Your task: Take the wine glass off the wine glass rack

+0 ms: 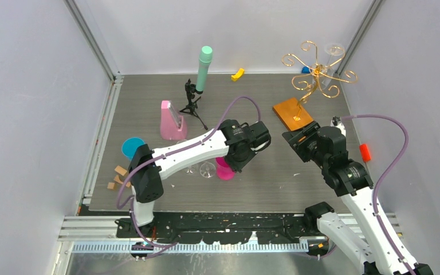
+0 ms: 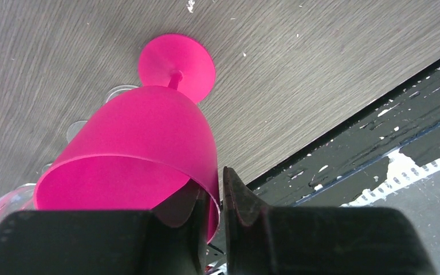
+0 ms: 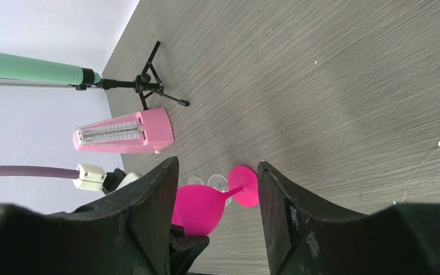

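The wine glass rack (image 1: 318,71), gold wire scrolls on an orange-brown wooden base (image 1: 292,113), stands at the back right. A clear glass (image 1: 333,55) still seems to hang on its far side. A pink wine glass (image 1: 224,171) is off the rack at mid-table, its foot (image 2: 176,66) at the table surface. My left gripper (image 1: 233,160) is shut on its rim (image 2: 209,189); one finger is inside the bowl, the other outside. The glass also shows in the right wrist view (image 3: 203,206). My right gripper (image 1: 298,140) is open and empty (image 3: 217,172), just in front of the rack's base.
Clear glasses (image 1: 206,169) stand beside the pink glass. A pink metronome (image 1: 171,121) and a black tripod (image 1: 192,102) holding a green cylinder (image 1: 204,67) stand at the back left. A blue disc (image 1: 132,147), wooden blocks (image 1: 116,177), a yellow piece (image 1: 238,74) and a red piece (image 1: 365,152) lie around.
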`<state>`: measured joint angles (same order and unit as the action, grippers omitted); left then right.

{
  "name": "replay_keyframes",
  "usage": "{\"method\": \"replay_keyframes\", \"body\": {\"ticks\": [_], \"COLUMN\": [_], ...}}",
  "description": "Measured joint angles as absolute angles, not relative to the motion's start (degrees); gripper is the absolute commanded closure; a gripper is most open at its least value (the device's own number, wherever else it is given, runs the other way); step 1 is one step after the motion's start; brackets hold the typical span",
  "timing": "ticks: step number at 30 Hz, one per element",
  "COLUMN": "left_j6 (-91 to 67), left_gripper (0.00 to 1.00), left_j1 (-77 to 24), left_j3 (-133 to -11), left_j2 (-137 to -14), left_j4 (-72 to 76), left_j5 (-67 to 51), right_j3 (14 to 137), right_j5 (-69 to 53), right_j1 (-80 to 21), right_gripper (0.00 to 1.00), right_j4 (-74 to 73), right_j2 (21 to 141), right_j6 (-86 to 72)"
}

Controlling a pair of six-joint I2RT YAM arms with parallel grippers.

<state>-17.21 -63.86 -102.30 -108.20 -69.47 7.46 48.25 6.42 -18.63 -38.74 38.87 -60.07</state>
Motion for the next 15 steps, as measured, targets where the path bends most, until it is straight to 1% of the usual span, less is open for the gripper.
{"method": "replay_keyframes", "body": {"ticks": [4,9,15], "left_j6": [-17.1,-16.9,-16.1], "left_gripper": [0.71,0.62,0.45], "left_j1": [-63.9,-63.9,-63.9], "left_j3": [-102.3,-102.3,-102.3], "left_j2": [-108.2,-108.2,-107.2], "left_j4": [-69.4,-69.0,-68.5], "left_j5": [7.4,7.5,9.1], "right_j3": [48.2,48.2,48.2], "right_j5": [6.4,6.4,6.4], "right_j1": [-18.6,-18.6,-18.6], "right_gripper": [0.42,0.42,0.42], "right_j4": [-38.7,-38.8,-38.9], "right_j2": [38.9,38.9,38.9], "right_j6": [-60.1,-60.1,-60.1]}}
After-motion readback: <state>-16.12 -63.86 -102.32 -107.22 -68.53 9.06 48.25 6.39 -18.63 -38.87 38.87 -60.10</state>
